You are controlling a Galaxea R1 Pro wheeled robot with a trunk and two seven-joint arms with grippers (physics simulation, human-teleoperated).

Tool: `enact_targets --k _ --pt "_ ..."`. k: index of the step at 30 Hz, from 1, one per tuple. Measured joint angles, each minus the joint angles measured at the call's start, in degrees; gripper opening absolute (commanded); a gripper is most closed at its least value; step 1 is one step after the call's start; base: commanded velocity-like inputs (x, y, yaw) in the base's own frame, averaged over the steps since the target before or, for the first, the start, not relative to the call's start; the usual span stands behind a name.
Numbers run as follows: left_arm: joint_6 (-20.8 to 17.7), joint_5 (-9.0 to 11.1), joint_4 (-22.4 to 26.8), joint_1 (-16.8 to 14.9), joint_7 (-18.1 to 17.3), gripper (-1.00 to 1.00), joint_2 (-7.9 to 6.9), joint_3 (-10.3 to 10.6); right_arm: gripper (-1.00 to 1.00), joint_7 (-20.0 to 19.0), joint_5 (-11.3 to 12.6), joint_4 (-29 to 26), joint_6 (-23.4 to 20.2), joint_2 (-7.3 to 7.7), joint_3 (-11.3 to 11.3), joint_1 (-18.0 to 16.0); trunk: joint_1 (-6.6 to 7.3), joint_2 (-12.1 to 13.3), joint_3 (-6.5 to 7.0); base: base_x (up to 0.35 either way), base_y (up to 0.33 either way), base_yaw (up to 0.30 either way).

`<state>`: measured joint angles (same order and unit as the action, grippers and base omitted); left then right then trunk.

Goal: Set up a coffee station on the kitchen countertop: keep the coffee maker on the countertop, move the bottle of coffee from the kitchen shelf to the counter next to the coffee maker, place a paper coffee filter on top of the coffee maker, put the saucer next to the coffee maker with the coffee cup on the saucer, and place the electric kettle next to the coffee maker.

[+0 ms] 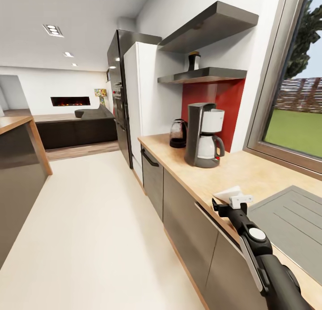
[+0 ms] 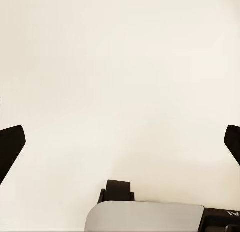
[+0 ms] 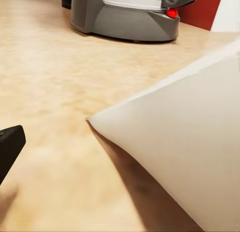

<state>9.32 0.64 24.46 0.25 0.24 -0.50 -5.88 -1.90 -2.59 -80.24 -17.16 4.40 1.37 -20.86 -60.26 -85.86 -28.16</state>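
Note:
The grey coffee maker [image 1: 203, 136] with its glass carafe stands on the wooden countertop [image 1: 250, 171], and its base shows in the right wrist view [image 3: 125, 16]. Just behind it sits the dark electric kettle [image 1: 178, 133]. A dark bottle of coffee [image 1: 193, 60] is on the lower wall shelf. A white paper coffee filter [image 1: 227, 194] rests near the counter's front edge and looms large close to the right wrist camera [image 3: 185, 142]. My right gripper [image 1: 237, 202] is at the filter, open; one finger [image 3: 10, 147] stands wide, the other is hidden behind the paper. My left gripper [image 2: 120, 142] hangs open over the floor.
A grey sink drainboard [image 1: 286, 216] is set into the counter to the right of my arm, under a large window. A tall fridge [image 1: 118, 91] and white cabinet close the counter's far end. An island counter [image 1: 18, 136] borders the pale floor [image 1: 89, 220] on the left.

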Motion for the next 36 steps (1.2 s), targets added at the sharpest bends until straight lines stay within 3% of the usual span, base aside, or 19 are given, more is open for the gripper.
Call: enact_targets --k 27,28,36 --pt "0.0 0.0 0.0 0.0 0.0 1.00 0.03 0.0 1.00 0.0 0.0 0.0 0.0 0.00 0.0 0.0 -0.01 0.0 0.00 0.007 0.004 0.000" --pt "0.0 0.0 0.0 0.0 0.0 1.00 0.02 0.0 -1.00 0.0 0.0 0.0 0.0 0.00 0.0 0.0 -0.01 0.0 0.00 0.000 0.000 0.000" --pt "0.0 0.0 0.0 0.0 0.0 1.00 -0.02 0.0 -1.00 0.0 0.1 0.0 0.0 -0.01 0.0 0.0 -0.01 0.0 0.00 0.000 0.000 0.000"
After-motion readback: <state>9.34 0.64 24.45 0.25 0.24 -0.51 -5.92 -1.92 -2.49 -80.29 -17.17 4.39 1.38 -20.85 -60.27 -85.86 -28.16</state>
